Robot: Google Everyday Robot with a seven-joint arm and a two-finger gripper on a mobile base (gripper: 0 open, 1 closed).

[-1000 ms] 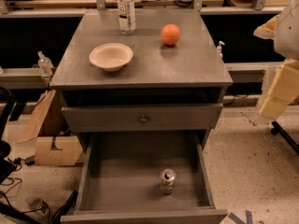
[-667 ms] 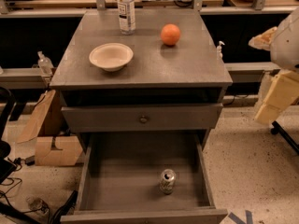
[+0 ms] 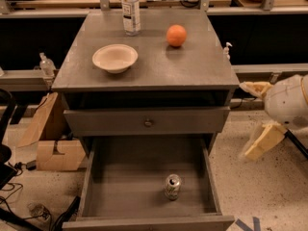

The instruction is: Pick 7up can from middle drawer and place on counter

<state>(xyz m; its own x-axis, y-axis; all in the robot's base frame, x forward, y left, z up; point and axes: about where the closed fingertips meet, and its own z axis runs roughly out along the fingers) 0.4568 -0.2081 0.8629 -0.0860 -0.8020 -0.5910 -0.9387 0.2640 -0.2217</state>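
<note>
The 7up can [image 3: 173, 186] stands upright on the floor of the open middle drawer [image 3: 120, 186], right of centre and near the front. The counter [image 3: 159, 64] is the grey cabinet top above it. My gripper [image 3: 251, 115] is at the right of the cabinet, level with the drawer front and apart from it. Its two cream fingers [image 3: 260, 141] stand wide apart with nothing between them. It is well to the right of and above the can.
On the counter stand a pale bowl [image 3: 115, 57], an orange [image 3: 176, 35] and a clear plastic bottle [image 3: 130, 9]. A shut drawer front with a knob [image 3: 148, 122] sits above the open drawer. Cardboard [image 3: 48, 138] lies on the floor at the left.
My gripper and arm have moved down and a little left, from beside the counter top to beside the upper drawer front. The can and the counter items have not moved.
</note>
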